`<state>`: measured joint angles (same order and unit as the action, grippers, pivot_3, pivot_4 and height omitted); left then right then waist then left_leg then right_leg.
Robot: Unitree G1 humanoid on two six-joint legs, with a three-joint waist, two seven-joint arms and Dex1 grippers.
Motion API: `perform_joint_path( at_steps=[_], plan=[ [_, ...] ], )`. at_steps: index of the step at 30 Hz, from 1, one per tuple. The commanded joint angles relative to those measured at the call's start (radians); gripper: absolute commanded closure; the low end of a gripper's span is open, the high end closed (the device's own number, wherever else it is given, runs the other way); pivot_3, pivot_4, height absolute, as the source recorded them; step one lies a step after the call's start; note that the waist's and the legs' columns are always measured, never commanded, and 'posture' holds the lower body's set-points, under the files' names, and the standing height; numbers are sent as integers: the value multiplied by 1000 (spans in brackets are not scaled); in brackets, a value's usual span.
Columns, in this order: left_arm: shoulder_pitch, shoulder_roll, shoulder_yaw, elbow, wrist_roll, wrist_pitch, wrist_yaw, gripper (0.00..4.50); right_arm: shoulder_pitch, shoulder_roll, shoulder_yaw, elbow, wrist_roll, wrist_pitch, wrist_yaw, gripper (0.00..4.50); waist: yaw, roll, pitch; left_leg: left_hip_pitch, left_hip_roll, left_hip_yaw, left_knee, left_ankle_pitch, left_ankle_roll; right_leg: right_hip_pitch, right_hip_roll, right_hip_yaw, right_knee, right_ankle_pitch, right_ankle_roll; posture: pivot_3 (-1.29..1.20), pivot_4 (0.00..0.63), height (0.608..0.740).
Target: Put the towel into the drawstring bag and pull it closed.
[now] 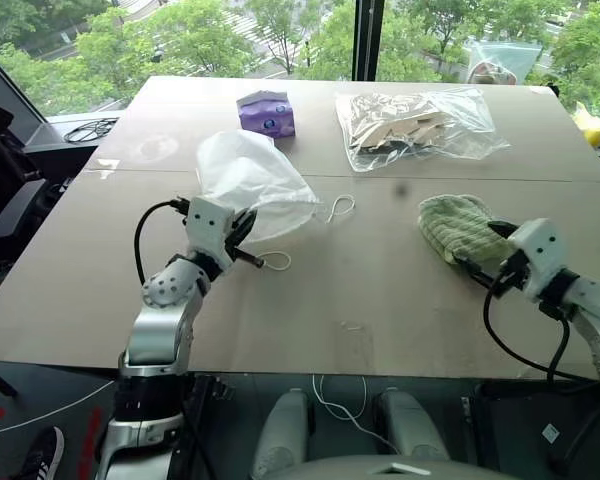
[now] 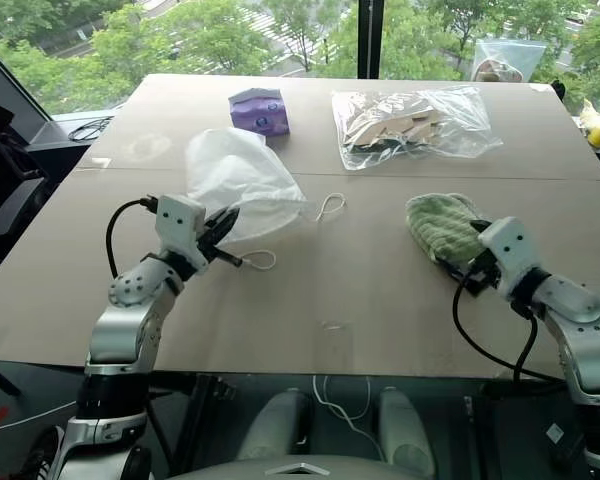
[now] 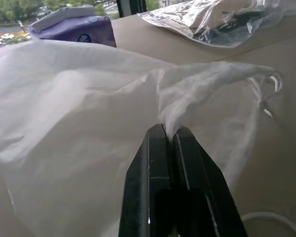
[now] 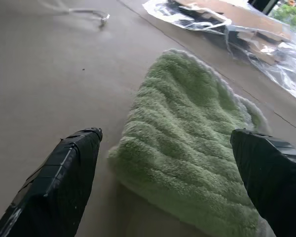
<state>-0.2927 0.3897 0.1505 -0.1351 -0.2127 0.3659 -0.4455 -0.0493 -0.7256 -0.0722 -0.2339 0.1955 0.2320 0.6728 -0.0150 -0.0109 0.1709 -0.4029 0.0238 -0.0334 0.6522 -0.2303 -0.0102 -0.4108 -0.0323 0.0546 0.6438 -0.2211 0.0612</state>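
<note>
Head stereo pair overlooking table point(image 1: 380, 300), wrist cameras close along each claw

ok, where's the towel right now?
In the left eye view the towel lies flat on the table, on the robot's right side, in front of the clear plastic bag. The open right claw straddles its near end.

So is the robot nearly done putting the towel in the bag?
Not yet. The left gripper has pinched the drawstring bag. The open right gripper straddles the towel, which lies on the table. Grabbing, stuffing and pulling it closed remain.
</note>
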Motion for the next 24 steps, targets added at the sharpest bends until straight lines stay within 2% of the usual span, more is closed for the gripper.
perform_joint_path(
  at_steps=[1, 8, 11, 16, 20, 24],
  plan=[
    [-22, -14, -13, -90, -74, 144, 8, 4448, -29, -60, 69, 27, -152, -113, 11, 0, -2, 0, 0, 0, 0, 0, 0, 0, 0, 0, 0, 0, 0, 1, 1, 0, 150, 740],
    [-78, -35, -20, -175, -139, 284, 39, 4448, -205, -107, 169, 262, -473, -274, -151, 0, -5, -5, 3, 0, 0, 0, -1, 0, 0, -1, 0, 1, 0, 2, 4, 0, 150, 740],
    [-79, -29, -27, -178, -140, 298, 40, 4448, -254, -83, 199, 341, -510, -327, -169, 0, -4, -5, 3, 2, 0, 0, -1, 0, 0, 0, 0, 1, 0, 2, 3, 0, 150, 740],
    [-67, -14, -41, -175, -131, 299, 34, 4448, -335, -30, 241, 456, -451, -388, -65, 0, -24, -10, 5, 2, 0, 1, -2, 0, 0, 0, 0, 2, 0, 4, 1, 0, 150, 740],
    [-74, -11, -58, -162, -127, 293, 26, 4448, -452, 36, 243, 608, -353, -364, 82, 0, -40, -11, 5, 6, 1, 2, -2, 0, 0, 2, 1, 3, 0, 5, 1, 0, 150, 740],
    [-85, -12, -69, -149, -124, 285, 23, 4448, -589, 139, 183, 812, -230, -300, 186, 0, -57, -12, 5, 7, 2, 1, -1, 0, 0, 4, 4, 3, 0, 5, 1, 0, 150, 740]
  ],
)
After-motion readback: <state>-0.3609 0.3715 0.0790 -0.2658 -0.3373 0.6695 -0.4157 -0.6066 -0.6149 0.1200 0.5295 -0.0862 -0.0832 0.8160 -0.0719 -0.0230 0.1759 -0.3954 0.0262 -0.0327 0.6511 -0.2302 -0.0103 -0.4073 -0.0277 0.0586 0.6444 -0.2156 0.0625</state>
